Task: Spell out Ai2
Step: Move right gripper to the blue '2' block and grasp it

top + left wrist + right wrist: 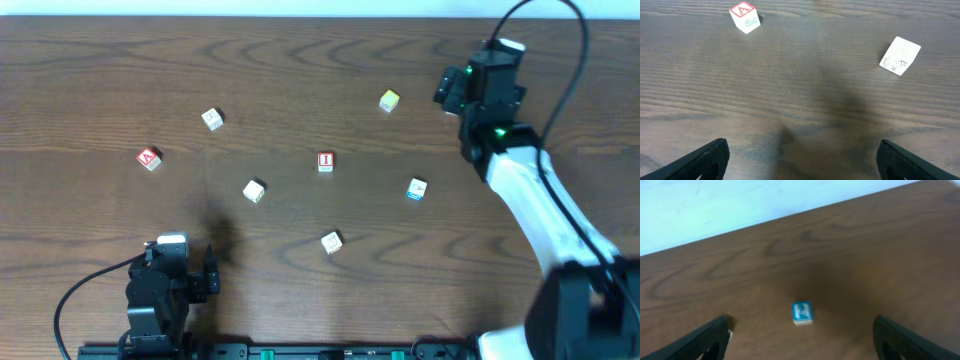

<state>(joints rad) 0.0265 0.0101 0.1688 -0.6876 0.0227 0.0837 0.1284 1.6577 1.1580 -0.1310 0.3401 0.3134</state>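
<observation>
The red "A" cube (149, 158) (744, 17) lies at the left of the table, well ahead of my left gripper (180, 257) (802, 155). That gripper is open and holds nothing. The red "I" cube (325, 162) sits mid-table. In the right wrist view a bright blue-faced cube (802, 313), its mark blurred, rests on the wood well short of the far edge. It lies just ahead of my open right gripper (801, 332) (480, 80), centred between the wide-spread fingers and touching neither. The overhead view does not show this cube, since the right gripper hides it.
Other cubes lie scattered: a whitish one (212, 119), another whitish one (254, 190) (900, 55), a yellow-green one (389, 101), a pale one with blue marking (417, 189) and a whitish one (331, 242). The table's far edge (790, 215) meets a white wall.
</observation>
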